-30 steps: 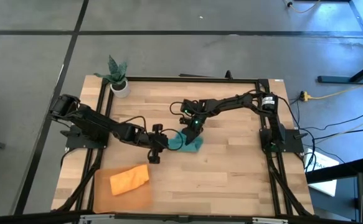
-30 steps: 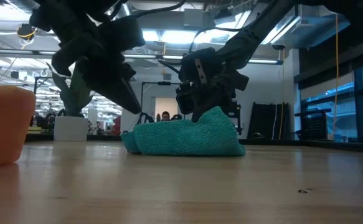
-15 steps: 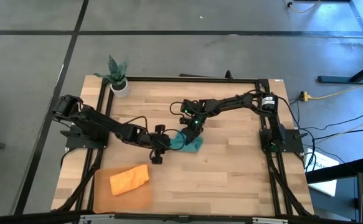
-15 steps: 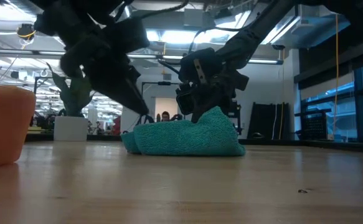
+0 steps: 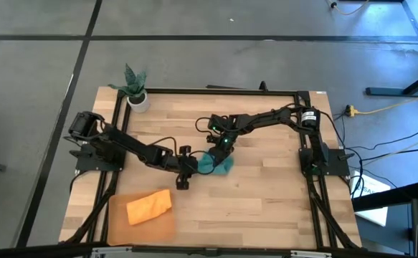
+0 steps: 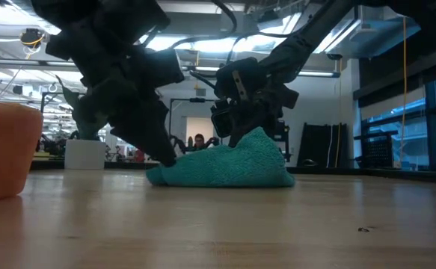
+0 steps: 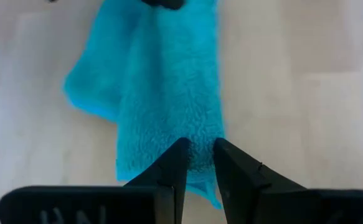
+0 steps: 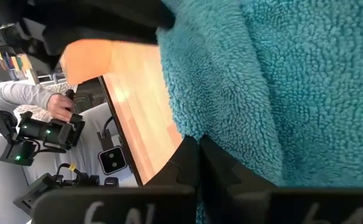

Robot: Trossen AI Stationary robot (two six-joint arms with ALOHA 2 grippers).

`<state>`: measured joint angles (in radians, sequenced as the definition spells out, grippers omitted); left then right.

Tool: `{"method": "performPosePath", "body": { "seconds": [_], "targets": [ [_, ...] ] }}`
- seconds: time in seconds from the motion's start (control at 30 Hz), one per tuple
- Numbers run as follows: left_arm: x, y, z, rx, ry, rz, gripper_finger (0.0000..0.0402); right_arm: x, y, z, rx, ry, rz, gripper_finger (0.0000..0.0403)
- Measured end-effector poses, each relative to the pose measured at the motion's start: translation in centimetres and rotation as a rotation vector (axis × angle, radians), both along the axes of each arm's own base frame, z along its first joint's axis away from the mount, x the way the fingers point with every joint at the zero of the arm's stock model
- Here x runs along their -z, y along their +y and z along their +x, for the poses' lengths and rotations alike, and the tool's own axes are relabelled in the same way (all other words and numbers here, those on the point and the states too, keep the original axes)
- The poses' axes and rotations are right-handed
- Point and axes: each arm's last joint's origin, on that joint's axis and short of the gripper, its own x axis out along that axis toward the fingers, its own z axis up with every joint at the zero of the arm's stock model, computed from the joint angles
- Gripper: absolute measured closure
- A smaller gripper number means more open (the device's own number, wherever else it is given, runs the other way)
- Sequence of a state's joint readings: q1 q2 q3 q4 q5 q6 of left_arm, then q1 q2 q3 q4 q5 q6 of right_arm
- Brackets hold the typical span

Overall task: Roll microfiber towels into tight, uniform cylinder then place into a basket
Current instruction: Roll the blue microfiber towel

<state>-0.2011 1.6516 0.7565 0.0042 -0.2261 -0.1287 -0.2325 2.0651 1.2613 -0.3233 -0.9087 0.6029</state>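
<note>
Left gripper [image 7: 197,149]: low at the middle of the worktop [image 5: 266,201], fingers part open at the left end of the teal towel [image 5: 218,164], not yet closed on it; in the low view its dark body covers the towel's left end.

Right gripper [image 5: 221,145]: on the teal towel's far side, fingers closed with a fold of cloth between them. In the right wrist view the pile fills about the right half of the picture, behind the closed fingertips.

Teal towel: bunched in a loose mound at the worktop's centre, lying flat on the wood, peaked under the right gripper in the low view.

Orange towel [image 5: 149,206]: folded, lying in the basket [image 5: 115,223] at the near-left corner of the worktop, well apart from both grippers. In the low view only the basket's cut-off end shows at the left edge.

Plant pot [image 5: 138,100]: white, with a green plant, at the far-left corner.

Open room: bare wood along the near edge and whole right half.

Beyond the table: a person's hand [image 8: 61,107] on a handle, partly cut off.
</note>
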Motion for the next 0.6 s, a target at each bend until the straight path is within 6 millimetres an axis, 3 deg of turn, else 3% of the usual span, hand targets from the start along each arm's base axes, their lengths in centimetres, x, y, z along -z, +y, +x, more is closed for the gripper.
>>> {"method": "performPosePath", "body": {
  "seconds": [0.17,0.37,0.6],
  "targets": [
    [0.3,0.3,0.1,0.033,0.021,-0.062,0.0336,0.0,0.0,0.0,0.001,-0.003,-0.003,0.0399],
    [0.3,0.7,0.2,0.028,0.023,-0.069,0.0395,-0.2,0.1,0.2,-0.001,-0.018,-0.006,0.0399],
    [0.2,1.1,-0.6,0.041,0.132,-0.229,0.0401,-1.3,2.2,1.6,-0.026,-0.048,-0.054,0.0399]
  ]
}}
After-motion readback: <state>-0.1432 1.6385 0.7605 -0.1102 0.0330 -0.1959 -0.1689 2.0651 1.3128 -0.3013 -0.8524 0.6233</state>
